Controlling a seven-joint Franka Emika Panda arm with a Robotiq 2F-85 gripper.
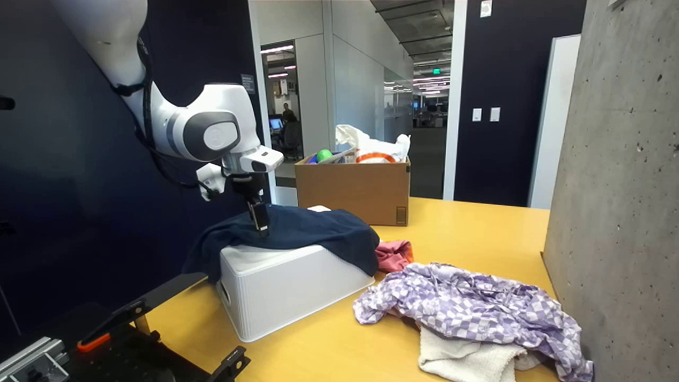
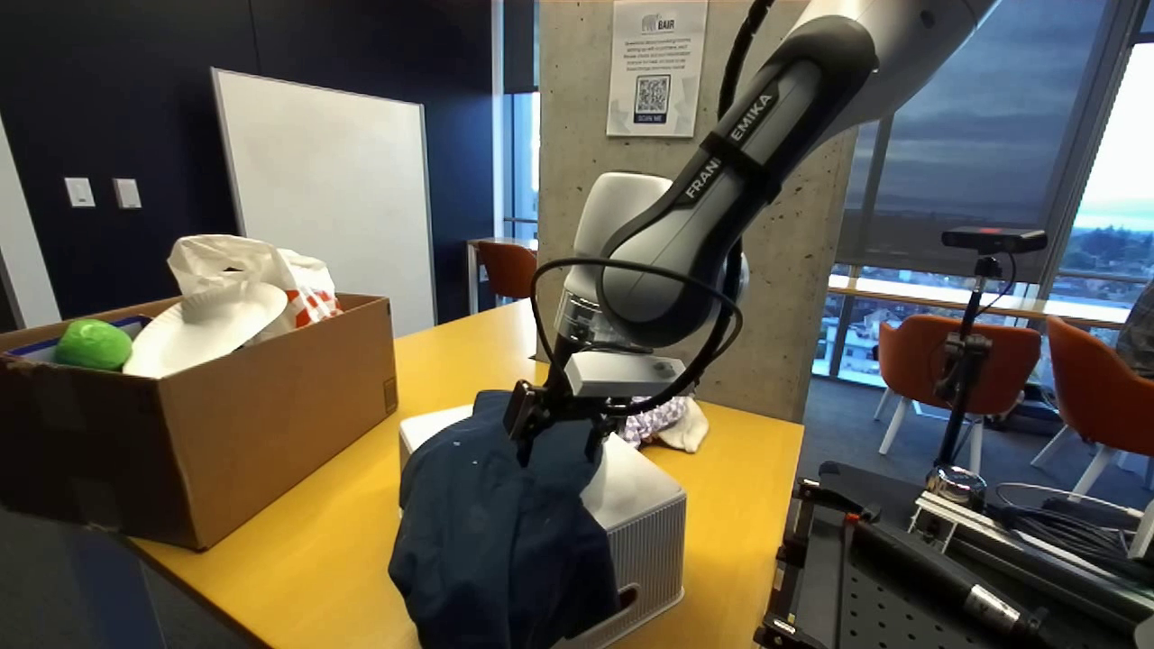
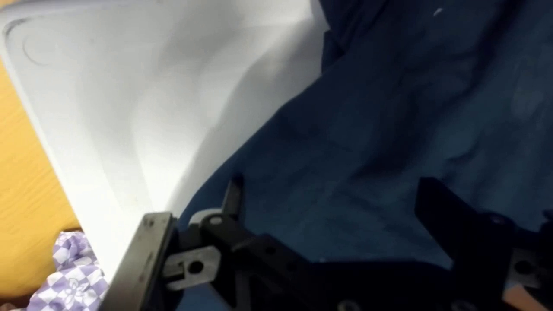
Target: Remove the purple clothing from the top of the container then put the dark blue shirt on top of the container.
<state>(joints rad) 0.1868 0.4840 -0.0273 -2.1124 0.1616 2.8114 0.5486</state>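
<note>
The dark blue shirt (image 1: 318,228) lies draped over the top of the upturned white container (image 1: 297,297) and hangs down one end, as an exterior view shows (image 2: 505,532). The purple checkered clothing (image 1: 477,307) lies on the table beside the container. It also shows in the wrist view at the lower left (image 3: 73,280). My gripper (image 2: 561,452) points down over the container, right at the shirt. In the wrist view its fingers (image 3: 332,179) are wide apart with shirt cloth flat beneath them and nothing pinched. Whether the tips touch the cloth is not clear.
A cardboard box (image 1: 355,191) with a white bag, plates and a green ball stands on the yellow table (image 1: 477,228). A cream cloth (image 1: 461,355) lies under the purple clothing and a red cloth (image 1: 393,255) behind. A concrete pillar (image 1: 610,185) borders the table.
</note>
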